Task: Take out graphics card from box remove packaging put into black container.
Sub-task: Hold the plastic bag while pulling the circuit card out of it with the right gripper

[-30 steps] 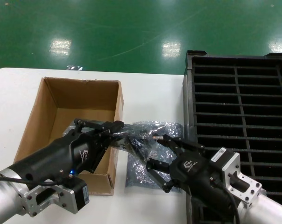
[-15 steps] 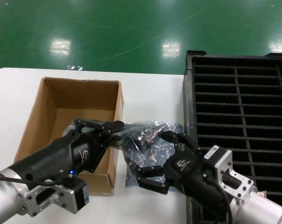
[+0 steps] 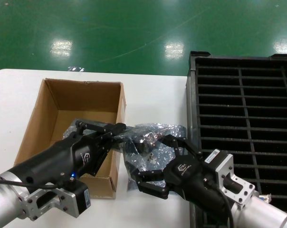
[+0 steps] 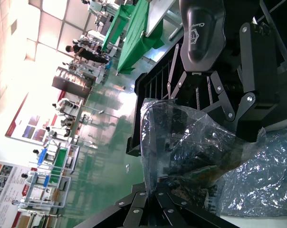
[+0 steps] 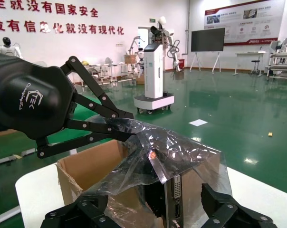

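Observation:
My left gripper (image 3: 121, 131) reaches over the side wall of the brown box (image 3: 67, 111) and is shut on the top edge of the crinkled packaging (image 3: 155, 133), holding it up above the table. The left wrist view shows its fingertips (image 4: 155, 202) pinching the packaging (image 4: 181, 137). The graphics card (image 5: 174, 192) hangs inside the packaging (image 5: 181, 152), its silver bracket with ports facing the right wrist camera. My right gripper (image 3: 158, 160) is open, with one finger on each side of the bagged card (image 5: 157, 213). The black container (image 3: 243, 109) stands at the right.
A flatter bluish-grey bag (image 3: 136, 178) lies on the white table (image 3: 153, 95) under the held one, between box and container. The box's near wall is close to my left arm. The container's slatted edge is beside my right arm.
My right gripper has opened wider, and its open fingers now straddle the hanging bag. The left gripper has kept its hold and its place.

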Controlling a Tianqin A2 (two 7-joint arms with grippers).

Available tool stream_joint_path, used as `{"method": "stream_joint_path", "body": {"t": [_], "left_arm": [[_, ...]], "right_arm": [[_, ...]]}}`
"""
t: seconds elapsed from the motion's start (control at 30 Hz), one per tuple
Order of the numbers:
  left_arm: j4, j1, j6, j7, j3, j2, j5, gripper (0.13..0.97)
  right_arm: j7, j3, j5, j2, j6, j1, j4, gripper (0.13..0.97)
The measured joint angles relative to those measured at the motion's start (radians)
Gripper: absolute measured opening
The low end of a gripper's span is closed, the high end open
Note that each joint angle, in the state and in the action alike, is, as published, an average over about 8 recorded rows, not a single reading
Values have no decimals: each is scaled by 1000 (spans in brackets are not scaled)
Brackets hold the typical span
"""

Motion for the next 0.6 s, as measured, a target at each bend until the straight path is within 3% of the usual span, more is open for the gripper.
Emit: {"method": "stream_joint_path", "body": {"t": [0.4,0.6], "left_arm": [[0,0,0,0,0,0,0,138],[0,0,0,0,0,0,0,138]], "right_arm": [[2,-1,2,0,5,-14,12,582],[-15,-4,19,-5,12,0,-13,457]]}}
